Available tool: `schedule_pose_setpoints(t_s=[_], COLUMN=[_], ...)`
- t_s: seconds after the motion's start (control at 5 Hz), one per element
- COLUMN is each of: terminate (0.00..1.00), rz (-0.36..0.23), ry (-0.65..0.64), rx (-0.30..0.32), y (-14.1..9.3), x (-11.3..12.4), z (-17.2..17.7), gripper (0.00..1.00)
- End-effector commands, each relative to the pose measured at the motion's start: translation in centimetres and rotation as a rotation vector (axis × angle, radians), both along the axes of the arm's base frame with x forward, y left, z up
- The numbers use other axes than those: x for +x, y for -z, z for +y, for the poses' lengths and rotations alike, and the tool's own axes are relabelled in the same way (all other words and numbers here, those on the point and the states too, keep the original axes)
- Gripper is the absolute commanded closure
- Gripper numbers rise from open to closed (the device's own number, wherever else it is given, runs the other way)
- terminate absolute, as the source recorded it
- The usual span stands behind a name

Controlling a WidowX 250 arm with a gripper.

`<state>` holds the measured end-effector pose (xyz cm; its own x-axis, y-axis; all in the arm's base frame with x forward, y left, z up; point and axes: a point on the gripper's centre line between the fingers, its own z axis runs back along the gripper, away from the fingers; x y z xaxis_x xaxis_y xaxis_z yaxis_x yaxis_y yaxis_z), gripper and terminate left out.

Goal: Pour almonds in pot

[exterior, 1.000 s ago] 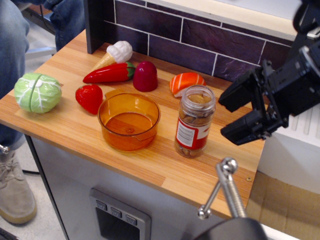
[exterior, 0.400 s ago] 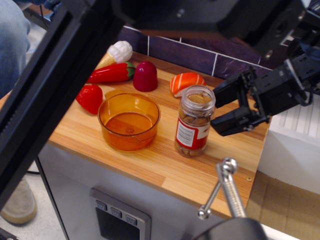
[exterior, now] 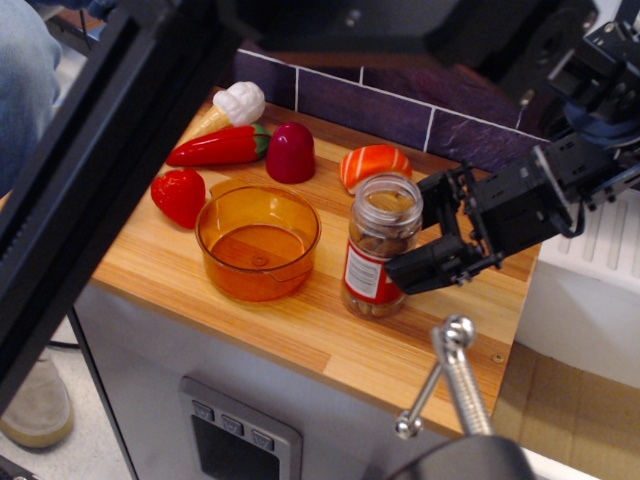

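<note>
The almonds [exterior: 383,243] fill a clear, lidless jar with a red and white label, standing on the wooden counter right of centre. The orange translucent pot [exterior: 207,232] sits empty just left of the jar, a small gap between them. My black gripper [exterior: 413,232] comes in from the right with its jaws open. One finger [exterior: 438,187] is by the jar's far right shoulder. The other [exterior: 420,268] lies against its near right side, over the label edge. The jar is partly between the fingers, not clamped.
A strawberry [exterior: 180,195], red pepper [exterior: 220,147], ice cream cone, dark red dome [exterior: 291,152] and salmon sushi [exterior: 373,163] lie behind the pot and jar. A dark beam [exterior: 95,190] blocks the left side. A metal handle [exterior: 452,375] stands at the front right edge.
The gripper has moved left and down to the jar, its fingers now straddling the jar's right side. The jar has shifted slightly left. The dark beam now hides the counter's left end.
</note>
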<state>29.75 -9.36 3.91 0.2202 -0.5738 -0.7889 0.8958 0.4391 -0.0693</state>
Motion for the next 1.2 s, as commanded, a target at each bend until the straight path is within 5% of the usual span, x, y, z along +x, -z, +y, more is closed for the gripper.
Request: schedule_pose_setpoints(t_s=[0.0,0.2,0.4,0.6,0.8,1.0], terminate=[0.0,0.0,0.0,0.0,0.0,0.0], rz=[-0.047,-0.095,-0.143,-0.144,-0.12,-0.194], ry=[0.028,0.082,0.135,0.166,0.224,0.201], rx=[0.011,-0.001,-0.099,-0.255,-0.477,-0.695], y=[-0.6,-0.2,-0.8,-2.3,-4.1,-4.8], x=[-1.5,-1.8,-1.9,-0.7,-0.1,0.6], z=[1.1,1.4,1.4,0.8,0.3,0.6], gripper=[0.0,0.0,1.0,1.0,1.0,1.0])
